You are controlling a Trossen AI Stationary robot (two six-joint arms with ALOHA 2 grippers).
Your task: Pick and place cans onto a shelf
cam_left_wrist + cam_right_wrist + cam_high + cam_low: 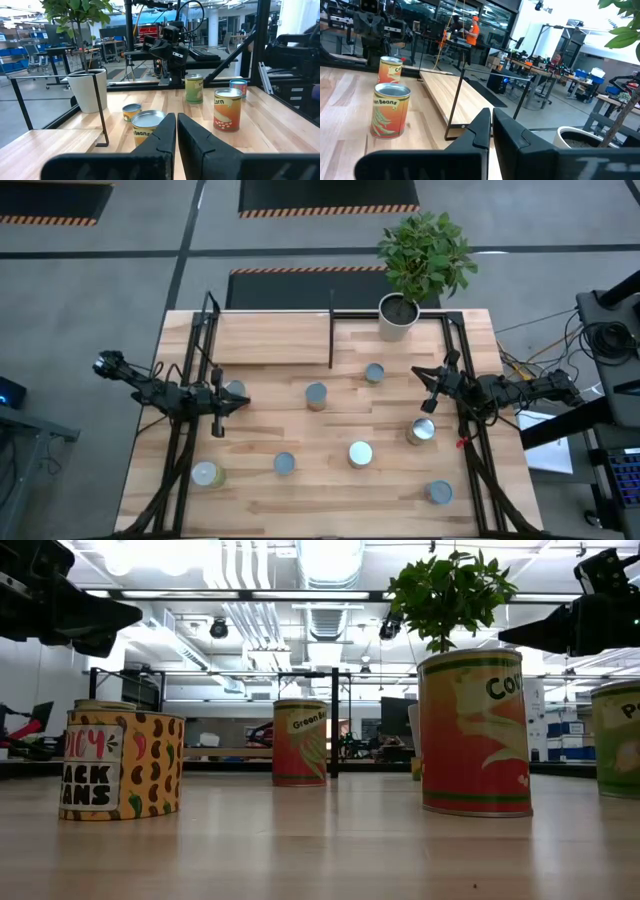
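Standing upright, labelled silvery-topped cans

Left hand low in foreground, dark fingers pressed together, empty. Bean can just beyond fingertips on tabletop. Small can behind it. Corn can nearby, green can and blue-topped can farther. White plant pot near thin black post. Right hand across tabletop.
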